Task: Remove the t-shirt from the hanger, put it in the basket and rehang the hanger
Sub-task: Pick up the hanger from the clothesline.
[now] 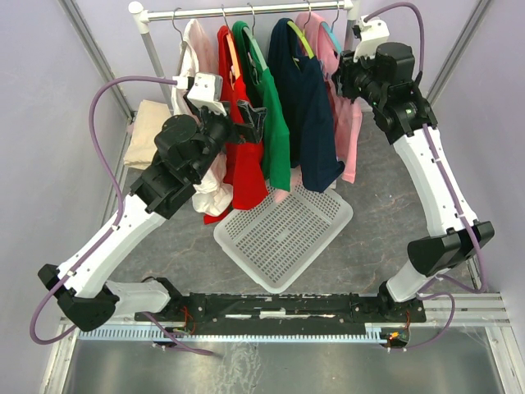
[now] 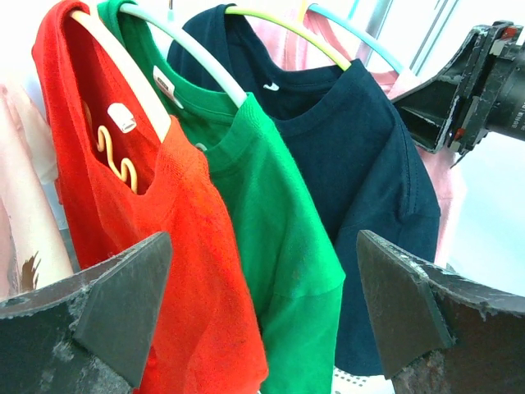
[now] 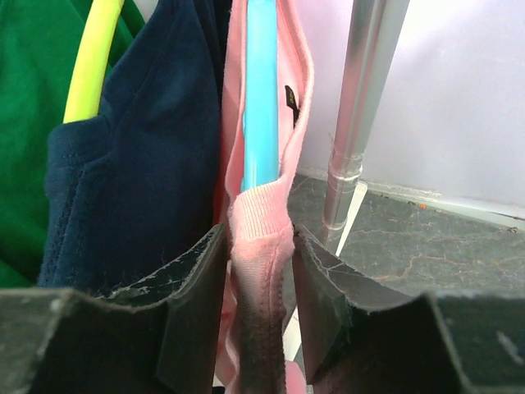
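Pinching the pink t-shirt (image 3: 262, 217) by its ribbed collar in my right gripper (image 3: 258, 242), just under its blue hanger (image 3: 261, 98) (last 1 on the rail (image 1: 246, 11)), while my left gripper (image 2: 262, 246) gapes wide open, facing the red shirt (image 2: 189, 279) and the green shirt (image 2: 279, 213).

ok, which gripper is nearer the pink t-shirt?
Right. The right gripper straddles the pink t-shirt collar; the left gripper is open, facing the red t-shirt and green t-shirt.
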Controlling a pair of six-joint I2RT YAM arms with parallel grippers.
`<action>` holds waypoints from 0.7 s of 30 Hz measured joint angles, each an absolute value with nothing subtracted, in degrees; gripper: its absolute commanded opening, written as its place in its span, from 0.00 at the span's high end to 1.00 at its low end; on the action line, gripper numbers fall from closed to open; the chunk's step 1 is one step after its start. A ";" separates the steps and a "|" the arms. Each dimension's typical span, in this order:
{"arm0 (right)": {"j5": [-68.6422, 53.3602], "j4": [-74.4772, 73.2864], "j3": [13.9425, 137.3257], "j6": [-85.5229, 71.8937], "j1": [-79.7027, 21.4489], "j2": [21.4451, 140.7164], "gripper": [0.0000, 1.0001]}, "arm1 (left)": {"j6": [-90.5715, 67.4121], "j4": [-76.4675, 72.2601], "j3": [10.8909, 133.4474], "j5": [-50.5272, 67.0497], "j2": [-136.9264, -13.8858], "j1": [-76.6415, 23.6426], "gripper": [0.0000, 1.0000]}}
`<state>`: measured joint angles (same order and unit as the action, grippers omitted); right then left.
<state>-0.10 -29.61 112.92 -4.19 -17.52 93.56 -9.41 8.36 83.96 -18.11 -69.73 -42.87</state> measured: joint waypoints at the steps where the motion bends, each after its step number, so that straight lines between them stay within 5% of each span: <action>1: 0.01 -29.61 112.92 -4.21 -17.52 93.58 0.58 | -9.30 8.38 83.96 -18.13 -69.73 -42.87 0.01; 12: 0.73 -29.12 112.92 -4.38 -17.52 93.36 0.93 | -8.84 8.29 83.96 -18.20 -69.73 -42.87 0.01; 21: 1.34 -29.17 112.92 -4.73 -17.58 92.42 0.99 | -8.84 7.90 83.96 -18.06 -70.26 -42.87 0.01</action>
